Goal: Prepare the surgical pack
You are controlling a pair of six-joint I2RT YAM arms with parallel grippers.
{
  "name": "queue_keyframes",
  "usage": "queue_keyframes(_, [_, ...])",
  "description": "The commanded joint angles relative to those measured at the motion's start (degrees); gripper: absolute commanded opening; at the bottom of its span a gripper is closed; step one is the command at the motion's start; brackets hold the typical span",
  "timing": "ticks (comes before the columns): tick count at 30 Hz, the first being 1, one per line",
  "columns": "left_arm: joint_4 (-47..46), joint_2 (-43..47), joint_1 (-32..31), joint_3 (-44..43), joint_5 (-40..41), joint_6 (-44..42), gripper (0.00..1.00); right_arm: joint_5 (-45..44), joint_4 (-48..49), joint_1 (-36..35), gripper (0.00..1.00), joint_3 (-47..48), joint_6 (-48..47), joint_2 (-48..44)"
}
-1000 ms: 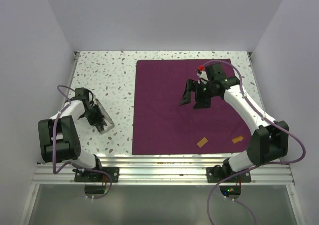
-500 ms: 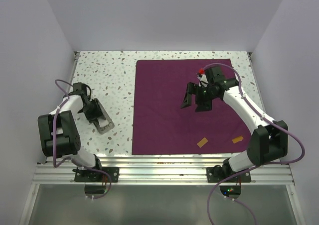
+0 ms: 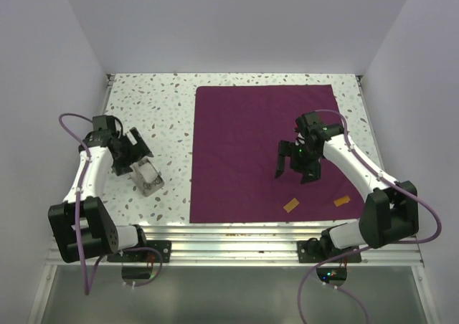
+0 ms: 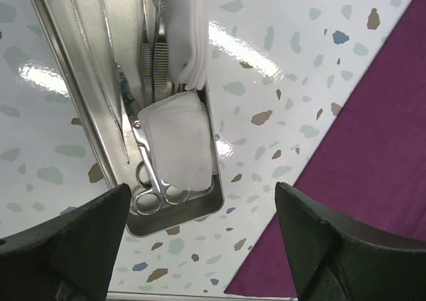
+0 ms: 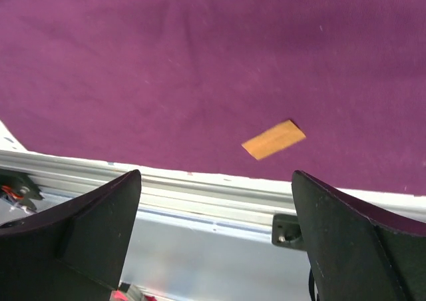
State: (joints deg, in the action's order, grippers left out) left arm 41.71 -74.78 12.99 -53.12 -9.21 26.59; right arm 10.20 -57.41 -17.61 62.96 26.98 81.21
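Two orange-brown tabs [image 3: 290, 205] lie on the purple cloth [image 3: 237, 145] near the right end effector [image 3: 295, 170], spread wide and empty. Left of the cloth on the desk [image 3: 165, 102], the tray [image 4: 66, 74] holds gauze [image 4: 176, 148], scissors [image 4: 141, 138] and forceps [image 4: 160, 41] beneath the released left end effector [image 4: 203, 194].
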Motion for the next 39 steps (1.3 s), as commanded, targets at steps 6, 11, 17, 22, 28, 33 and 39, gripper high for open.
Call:
queue_keyframes(6, [-0.23, 1.83, -2.62, 1.09, -2.21, 5.58, 0.86, -3.08, -1.31, -0.06, 0.99, -2.39, 5.09, -1.05])
queue_keyframes(11, [0.3, 0.87, -3.33, -1.19, 3.92, 5.05, 0.81, -4.66, -0.07, -0.06, 0.91, -4.95, 7.21, -1.14])
queue_keyframes(17, [-2.51, -1.5, -3.41, -1.8, 6.48, 3.65, 0.59, -6.51, 1.33, 0.12, 0.79, -7.15, 8.35, -1.32])
queue_keyframes(22, [-5.32, -6.94, -2.89, -5.67, 8.16, 0.23, 0.29, -3.96, 2.21, 0.12, 0.76, -3.99, 6.86, 0.53])
queue_keyframes(28, [-4.89, -15.28, -2.97, -11.64, 9.03, 0.74, 0.61, -2.2, 2.91, 0.12, 0.76, -1.87, 6.06, 0.97])
queue_keyframes(33, [-3.3, -20.57, -2.89, -16.66, 12.47, -0.22, 0.65, -1.41, 4.05, 0.12, 0.76, -3.28, 5.98, 0.18])
queue_keyframes(39, [-4.09, -25.67, -2.89, -19.12, 10.97, -0.66, 0.61, -0.79, 4.41, 0.38, 0.76, -3.02, 5.63, 0.7])
